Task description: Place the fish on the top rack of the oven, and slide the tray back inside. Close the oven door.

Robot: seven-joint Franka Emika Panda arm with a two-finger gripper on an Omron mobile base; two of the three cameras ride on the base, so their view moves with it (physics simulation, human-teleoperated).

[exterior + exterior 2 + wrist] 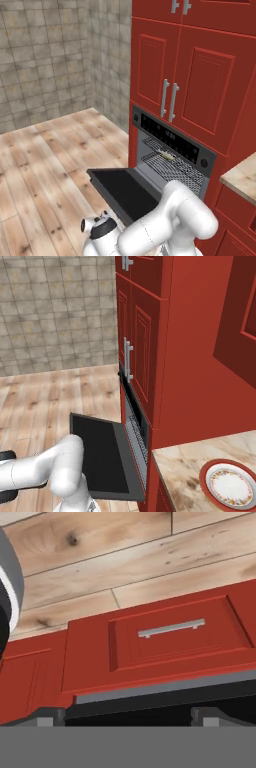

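Hanging low beneath the oven door [122, 192], the gripper [127, 718] stood with its jaws spread wide and nothing between them. The door lay dropped flat, its long edge running across the front of the oven [172, 150], above and just ahead of the hand, so closing it looked like an upward push from under that edge. The fish [166, 156] lay on the rack [172, 167] inside the oven, lengthwise along the rack's width. The rack appeared pushed in. I counted 1 fish, 1 door, 1 arm, 1 drawer [165, 637] below the oven, and 1 plate [231, 487] on the counter [185, 468] beside the oven.
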